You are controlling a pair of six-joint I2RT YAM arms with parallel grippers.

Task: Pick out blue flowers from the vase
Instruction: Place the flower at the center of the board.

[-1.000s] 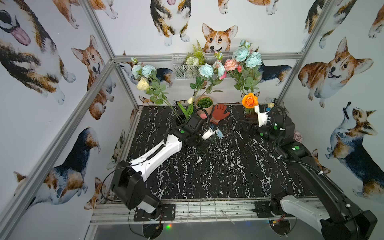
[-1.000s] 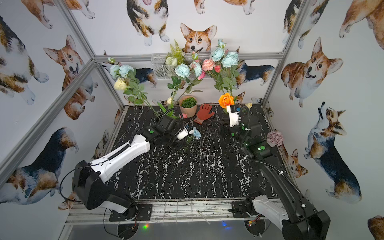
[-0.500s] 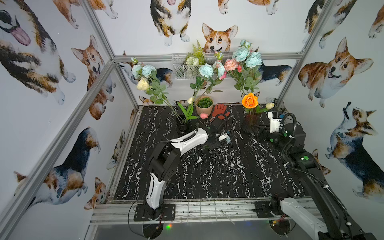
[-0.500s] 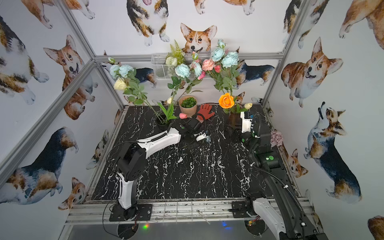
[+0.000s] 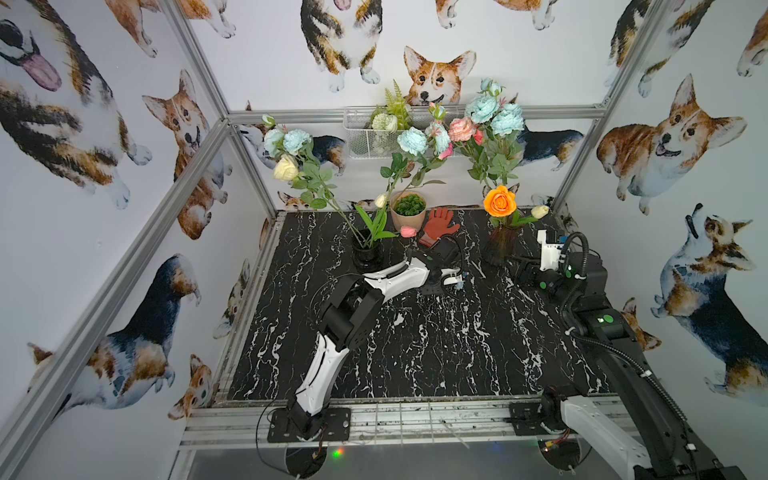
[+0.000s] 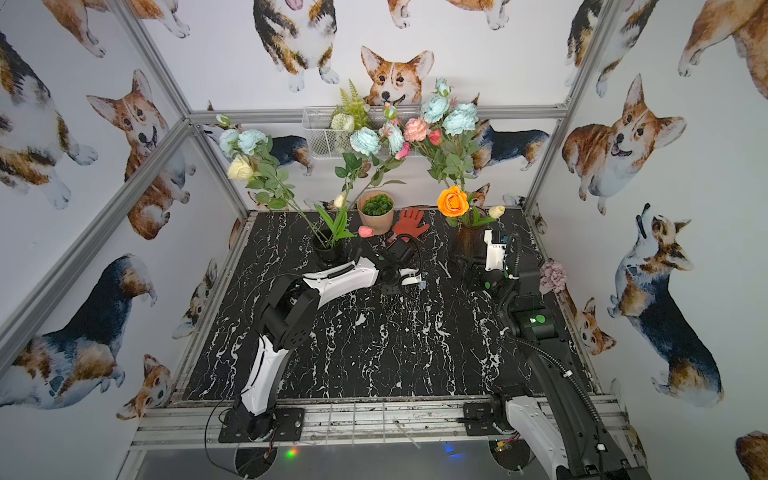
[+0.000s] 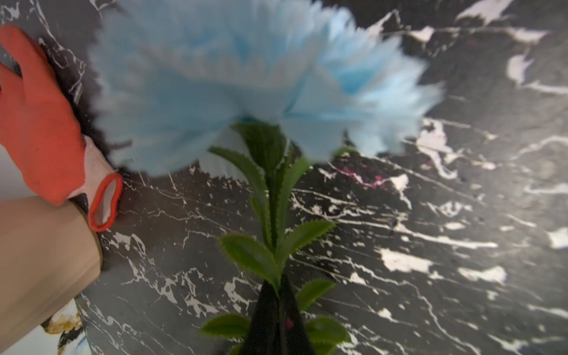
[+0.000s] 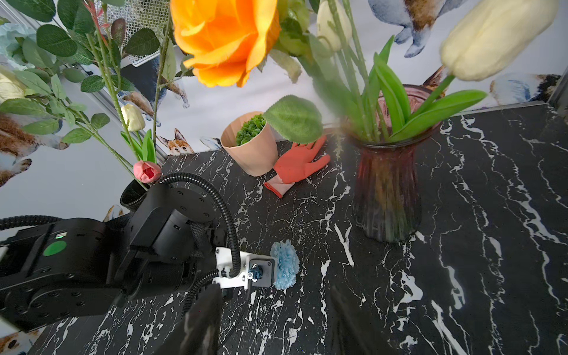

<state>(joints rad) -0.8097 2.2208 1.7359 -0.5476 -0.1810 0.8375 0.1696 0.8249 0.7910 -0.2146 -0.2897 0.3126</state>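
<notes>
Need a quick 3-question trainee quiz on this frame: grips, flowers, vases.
1. True or false: the left end effector is shut on the stem of a blue flower.
2. The orange rose stands in: A) the black vase, B) the ribbed vase, C) the pot.
3. Fill in: the right end effector is ___ and holds nothing.

Key: 1 true; 2 B; 3 open.
</notes>
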